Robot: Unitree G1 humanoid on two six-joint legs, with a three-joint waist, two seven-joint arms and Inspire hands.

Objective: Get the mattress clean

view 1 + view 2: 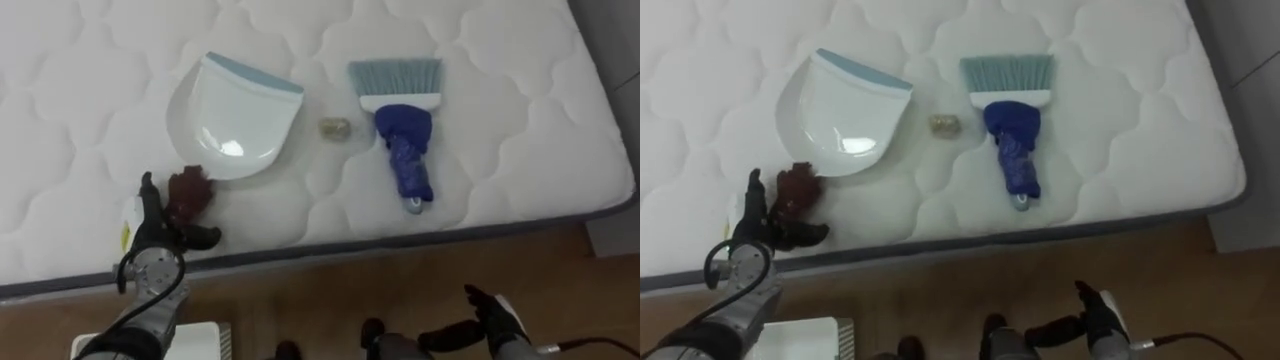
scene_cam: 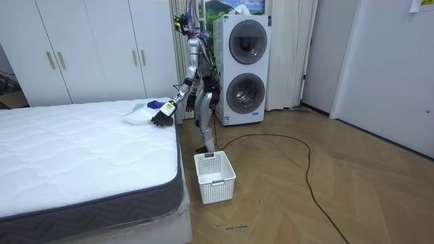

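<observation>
Left eye view: our left robot hand (image 1: 165, 235) lies spread beside the dark handle of the dustpan (image 1: 235, 112). A crumpled scrap (image 1: 335, 128) sits between the pan and the hand brush (image 1: 402, 140).

Room view: we stand at the side of the bed (image 2: 68, 149).

Right eye view: our right robot hand (image 1: 1100, 316) hangs relaxed.

The pan looks light, stiff and slick, so we judge the handle the best place to hold it.

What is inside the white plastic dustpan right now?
Nothing shows in it: the white plastic dustpan has a bare inside with one glare spot. The small crumpled yellowish scrap lies outside, on the white quilted mattress beside its rim. Whatever is beneath the pan is covered.
</observation>
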